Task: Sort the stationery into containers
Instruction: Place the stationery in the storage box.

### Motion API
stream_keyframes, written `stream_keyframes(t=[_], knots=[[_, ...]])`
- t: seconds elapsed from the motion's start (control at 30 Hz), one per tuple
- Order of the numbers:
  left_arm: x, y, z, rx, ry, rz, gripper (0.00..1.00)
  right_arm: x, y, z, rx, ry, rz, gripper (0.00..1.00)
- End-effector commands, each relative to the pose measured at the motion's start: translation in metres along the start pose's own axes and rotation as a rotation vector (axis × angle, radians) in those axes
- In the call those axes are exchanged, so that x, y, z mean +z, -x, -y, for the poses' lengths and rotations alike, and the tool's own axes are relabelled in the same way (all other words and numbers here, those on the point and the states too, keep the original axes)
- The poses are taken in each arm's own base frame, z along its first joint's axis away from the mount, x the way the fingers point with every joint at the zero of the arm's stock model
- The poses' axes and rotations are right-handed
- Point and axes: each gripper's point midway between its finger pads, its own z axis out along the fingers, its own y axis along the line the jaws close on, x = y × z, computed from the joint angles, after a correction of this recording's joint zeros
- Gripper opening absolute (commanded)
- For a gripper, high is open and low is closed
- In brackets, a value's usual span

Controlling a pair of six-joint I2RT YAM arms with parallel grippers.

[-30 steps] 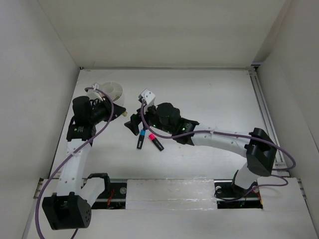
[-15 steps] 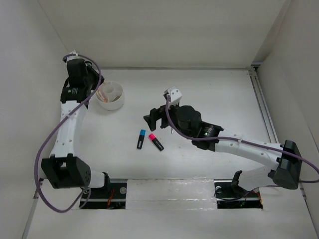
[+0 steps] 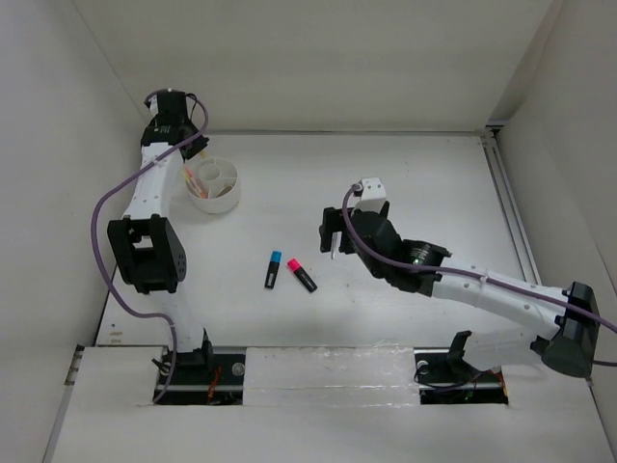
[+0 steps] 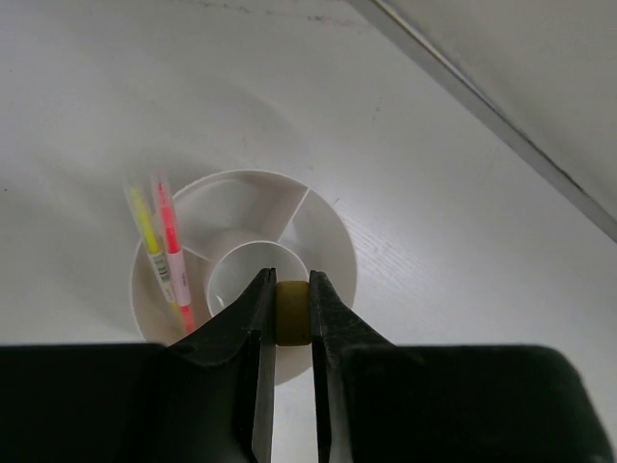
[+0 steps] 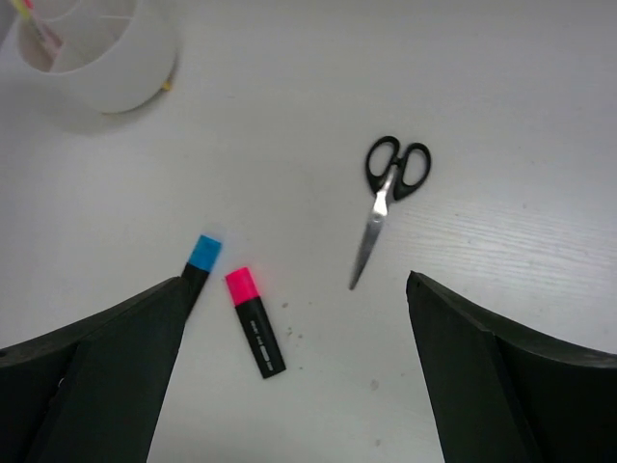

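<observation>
The left claw (image 4: 291,285) is clenched on the tiny tan block (image 4: 292,316) and holds it over the white bowl (image 4: 328,236), above the round middle cup of the bowl. The bowl stands at about 10 o'clock on the tabletop (image 3: 415,174) in the top view. In one of its outer compartments, at 9 o'clock from the middle cup in the left wrist view, lean the yellow pen (image 4: 145,224) and the pink pen (image 4: 170,243), side by side.

The right claw (image 5: 296,285) is released, its jaws wide apart and holding nothing, and it hangs over the middle of the tabletop. Between its fingers the right wrist view shows the scissors (image 5: 382,204) flat on the tabletop, handles toward 1 o'clock and blades toward 7 o'clock. At 9 o'clock from the scissors lie the two highlighters, near each other but apart. The pink-cap highlighter (image 5: 254,323) has its cap toward 11 o'clock. The blue-cap highlighter (image 5: 200,260) is partly hidden behind one finger.
</observation>
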Motion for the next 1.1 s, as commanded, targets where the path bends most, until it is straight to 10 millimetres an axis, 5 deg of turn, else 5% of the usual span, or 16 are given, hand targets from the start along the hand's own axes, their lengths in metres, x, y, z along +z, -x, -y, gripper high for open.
stream_keyframes(t=[0.0, 0.47, 1.07], knots=[[-0.020, 0.026, 0.003, 0.022, -0.009, 0.056, 0.00, -0.001, 0.000, 0.038, 0.049, -0.129, -0.010, 1.00], [-0.018, 0.008, 0.000, 0.038, -0.026, 0.008, 0.00, -0.007, 0.023, 0.061, 0.124, -0.115, 0.026, 1.00], [-0.015, -0.003, -0.009, 0.041, -0.001, -0.015, 0.00, -0.003, 0.018, 0.062, 0.131, -0.081, 0.009, 1.00]])
